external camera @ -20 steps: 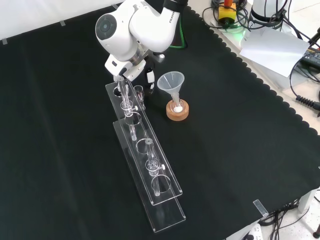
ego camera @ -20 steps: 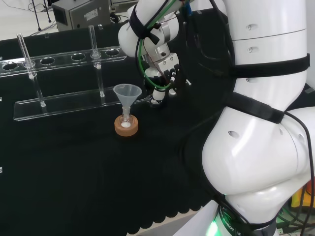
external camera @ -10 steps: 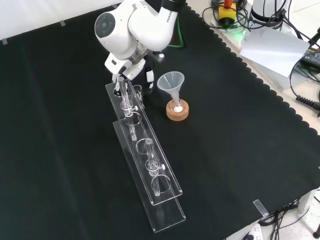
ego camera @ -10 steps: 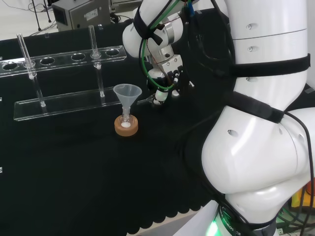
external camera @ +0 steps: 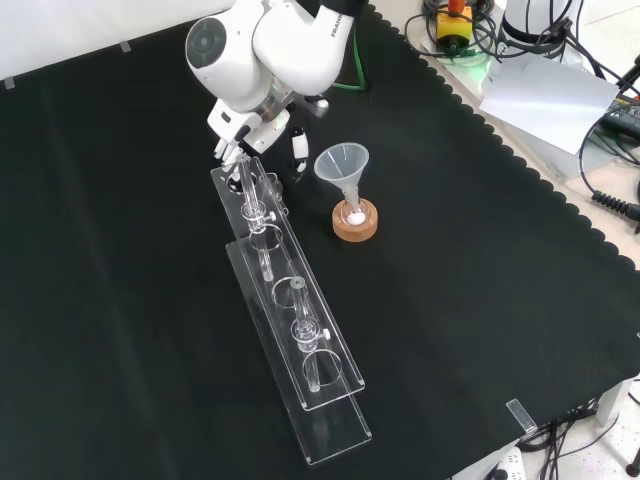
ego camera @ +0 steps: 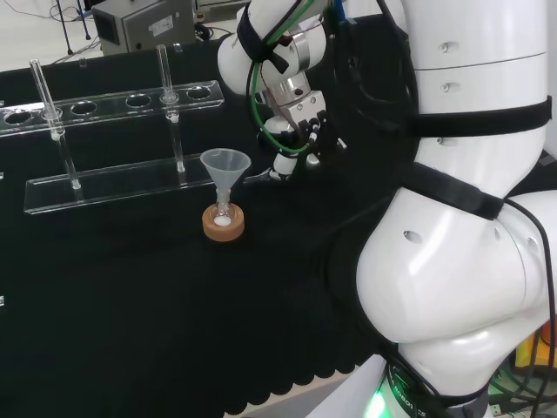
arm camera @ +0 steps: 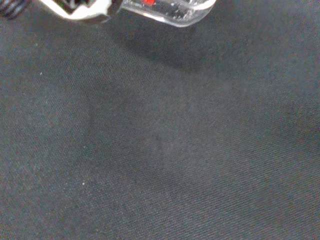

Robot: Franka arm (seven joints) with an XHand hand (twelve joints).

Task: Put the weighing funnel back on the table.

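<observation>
Faintly, the weighing funnel shows as a small clear piece lying on the black cloth, just beside the upper end of the clear tube rack in the front view; the hand hangs just above it, fingers fairly straight and relaxed, clasping nothing; to the right in that view the funnel stands mouth up, its stem in a small flask on a cork ring; the white arm link looms over the hand.
</observation>
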